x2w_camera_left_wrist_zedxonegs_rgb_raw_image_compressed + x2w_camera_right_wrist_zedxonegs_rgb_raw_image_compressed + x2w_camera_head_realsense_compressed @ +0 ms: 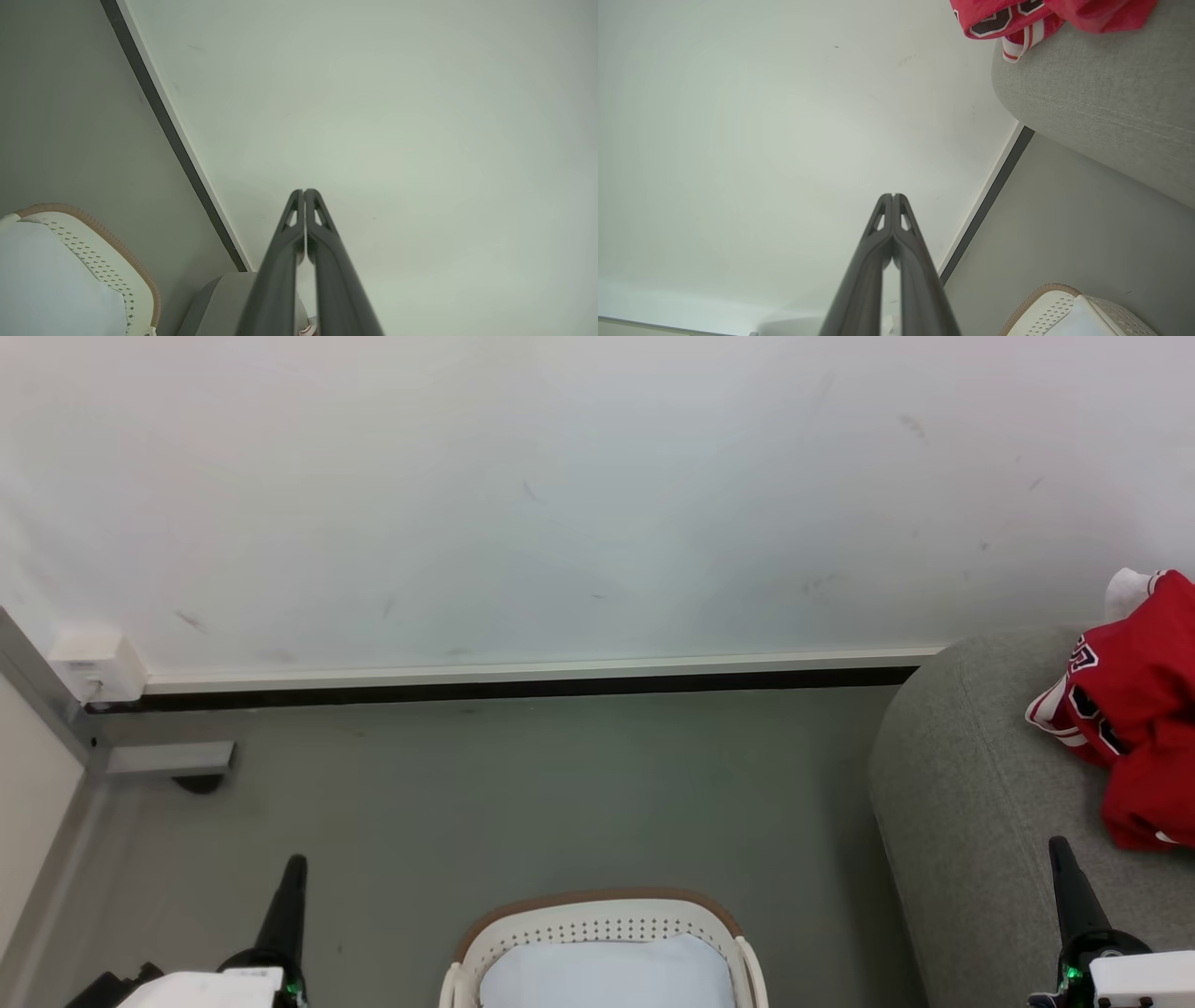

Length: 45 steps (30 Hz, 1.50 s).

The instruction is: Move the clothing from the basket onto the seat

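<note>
The large grey seat [971, 784] at the right carries the red clothing [1134, 709], heaped near its rounded edge, while the cream basket [597, 919] sits on the floor well apart, pale lining showing, between the left claw [296, 863] and right claw [1058, 847], both clenched.

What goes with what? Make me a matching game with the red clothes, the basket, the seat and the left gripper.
Things:
1. clothing
2. basket
3. seat
4. left gripper

Descriptions:
A. light grey, at the right
B. shut, holding nothing
C. red, lying on the seat
D. cream-white, standing on the floor

Pairs: 1-C, 2-D, 3-A, 4-B.
</note>
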Tool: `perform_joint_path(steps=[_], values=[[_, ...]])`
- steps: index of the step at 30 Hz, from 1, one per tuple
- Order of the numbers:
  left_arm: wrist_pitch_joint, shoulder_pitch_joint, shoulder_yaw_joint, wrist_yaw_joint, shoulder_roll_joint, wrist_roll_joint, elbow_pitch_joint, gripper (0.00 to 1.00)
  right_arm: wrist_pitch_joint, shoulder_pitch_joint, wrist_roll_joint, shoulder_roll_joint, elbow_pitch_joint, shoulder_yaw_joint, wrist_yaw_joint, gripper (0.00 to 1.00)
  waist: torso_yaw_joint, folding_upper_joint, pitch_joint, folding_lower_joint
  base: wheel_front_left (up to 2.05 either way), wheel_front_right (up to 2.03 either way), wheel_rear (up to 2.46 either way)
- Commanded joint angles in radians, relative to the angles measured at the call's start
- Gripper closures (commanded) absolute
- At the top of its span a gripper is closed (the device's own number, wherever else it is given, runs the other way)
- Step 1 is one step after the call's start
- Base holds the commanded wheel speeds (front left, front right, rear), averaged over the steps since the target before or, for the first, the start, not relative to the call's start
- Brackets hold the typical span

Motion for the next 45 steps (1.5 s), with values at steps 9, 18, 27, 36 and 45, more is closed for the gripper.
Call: perform_joint_path(steps=[9,18,27,36,45], values=[[0.025,-0.019,0.008,-0.008,0.009,-0.083,-0.01,1.0,0.024,-0.014,0.068,0.003,-0.012,-0.023,-0.002,1.0,0.008,0.0,0.003,0.0,0.0,0.0,0.0],[0.041,-0.023,0.011,-0.008,0.01,-0.146,-0.013,1.0,0.041,-0.014,0.121,0.009,-0.014,-0.038,-0.002,1.0,0.016,0.0,0.005,0.0,0.0,0.0,0.0],[0.058,-0.026,0.013,-0.009,0.01,-0.207,-0.016,1.0,0.057,-0.015,0.173,0.014,-0.015,-0.052,-0.002,1.0,0.024,0.0,0.007,0.0,0.0,0.0,0.0],[0.063,-0.027,0.013,-0.009,0.01,-0.229,-0.016,1.0,0.062,-0.015,0.183,0.015,-0.015,-0.057,-0.002,1.0,0.027,0.0,0.008,0.0,0.0,0.0,0.0],[0.063,-0.027,0.013,-0.009,0.01,-0.229,-0.016,1.0,0.063,-0.015,0.182,0.016,-0.015,-0.057,-0.002,1.0,0.027,0.0,0.008,0.0,0.0,0.0,0.0]])
